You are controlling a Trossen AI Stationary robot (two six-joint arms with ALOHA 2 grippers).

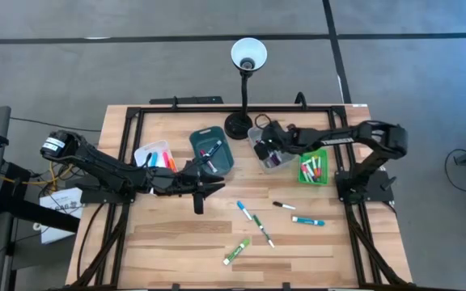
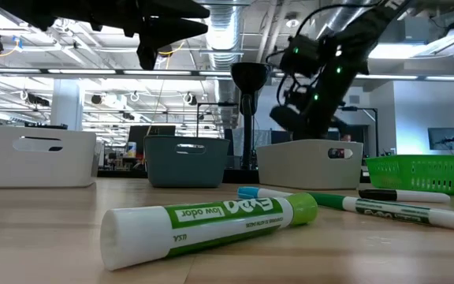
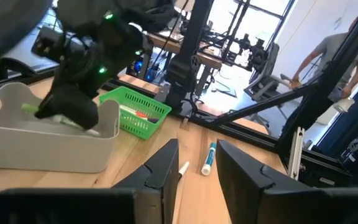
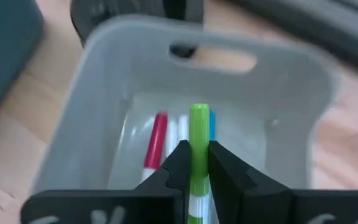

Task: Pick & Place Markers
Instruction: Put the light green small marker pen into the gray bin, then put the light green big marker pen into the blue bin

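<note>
My right gripper is over the grey bin, shut on a green-capped marker. Red, white and blue markers lie on that bin's floor. My left gripper is open and empty, raised above the table near the teal bin, which has markers in it. Several markers lie loose on the wood: a green one close to the low camera, cyan-capped ones and a black-capped one. Orange and red markers sit in the white bin. My right gripper pinches the green marker between its two fingers, which lie along it. Its green cap end sticks out past the fingertips. The fingers slant down into the grey bin from the table's right. The marker is lifted clear, above the markers in the bin.
A green basket with markers stands right of the grey bin. A black desk lamp stands behind the bins at the far edge. A black frame rims the table. Bare wood lies around the loose markers. A person is in the room beyond.
</note>
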